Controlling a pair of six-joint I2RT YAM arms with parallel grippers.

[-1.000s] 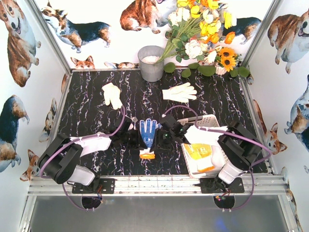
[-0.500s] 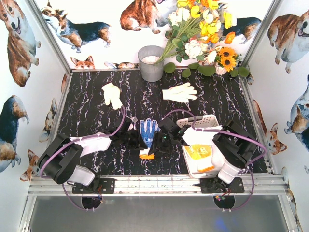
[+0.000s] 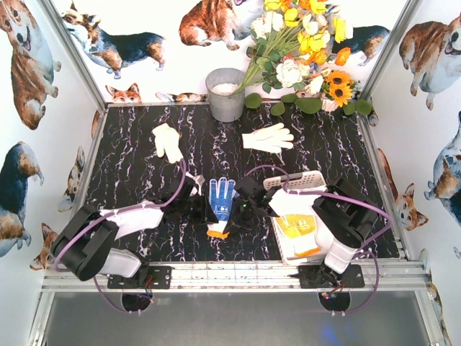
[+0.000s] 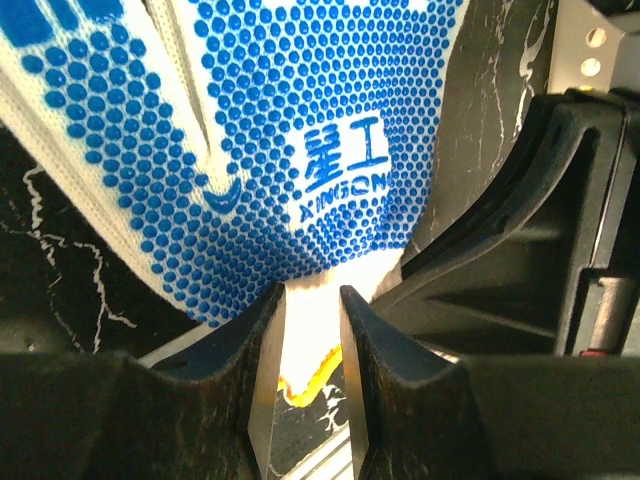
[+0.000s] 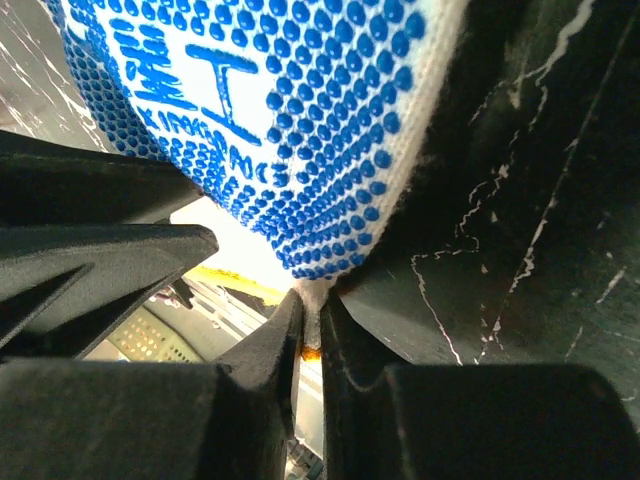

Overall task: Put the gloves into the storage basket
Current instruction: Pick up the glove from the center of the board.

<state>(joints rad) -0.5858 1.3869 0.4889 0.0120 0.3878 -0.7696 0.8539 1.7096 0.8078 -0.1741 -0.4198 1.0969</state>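
A blue-dotted glove (image 3: 221, 200) with an orange cuff lies palm up at the table's front middle, between both grippers. My left gripper (image 3: 204, 207) is slightly open at its white cuff (image 4: 310, 305) on the left. My right gripper (image 3: 239, 209) is pinched shut on the glove's right edge (image 5: 316, 292). The dotted palm (image 4: 300, 120) fills the left wrist view. The white storage basket (image 3: 302, 179) stands at the front right, with a yellow-palmed glove (image 3: 299, 229) inside. Two plain white gloves lie farther back, one at the left (image 3: 168, 141) and one at the right (image 3: 268, 137).
A grey metal bucket (image 3: 225, 94) stands at the back middle. A bunch of flowers (image 3: 302, 58) leans over the back right corner. The right arm's links reach over the basket. Corgi-print walls enclose the black marble table (image 3: 130, 173).
The right gripper's jaws have closed onto the glove's right edge. The glove has shifted and tilted slightly. The left gripper stays slightly open at the cuff.
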